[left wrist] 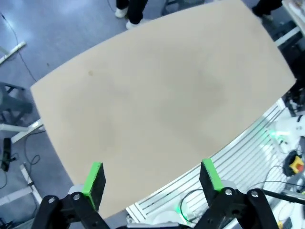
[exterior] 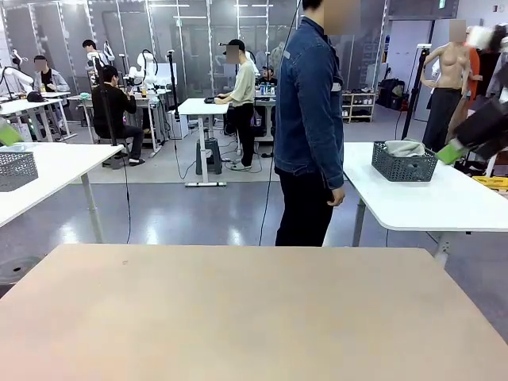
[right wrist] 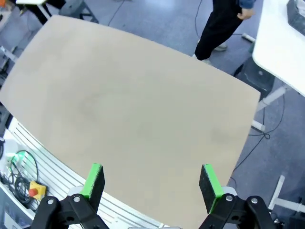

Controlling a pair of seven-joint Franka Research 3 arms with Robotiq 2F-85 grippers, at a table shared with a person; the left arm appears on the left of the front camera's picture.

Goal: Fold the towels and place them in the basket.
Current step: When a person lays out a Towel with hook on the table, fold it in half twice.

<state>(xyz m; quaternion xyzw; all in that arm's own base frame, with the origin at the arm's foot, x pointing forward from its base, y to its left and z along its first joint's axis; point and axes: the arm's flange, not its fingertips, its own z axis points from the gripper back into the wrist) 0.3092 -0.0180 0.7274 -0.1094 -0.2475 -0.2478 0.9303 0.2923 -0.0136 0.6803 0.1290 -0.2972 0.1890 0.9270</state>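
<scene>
A dark grey mesh basket [exterior: 404, 165] stands on a white side table [exterior: 444, 202] at the right, beyond my beige table [exterior: 238, 309]. A pale blue-grey towel [exterior: 406, 148] lies bunched inside it. A person in a denim jacket [exterior: 309, 111] stands at the far edge, turned toward that basket. My left gripper [left wrist: 151, 167] hangs open high above the bare tabletop [left wrist: 162, 95]. High over the tabletop [right wrist: 128, 95] as well, my right gripper [right wrist: 150, 169] is open and holds nothing. A corner of the basket [right wrist: 298, 9] shows at the top right of the right wrist view.
A second grey mesh basket [exterior: 16, 169] stands on another white table at the far left. The person's legs [right wrist: 220, 26] are close to my table's far edge. Cables and a yellow box with a red button [right wrist: 34, 191] lie below the table's near rail.
</scene>
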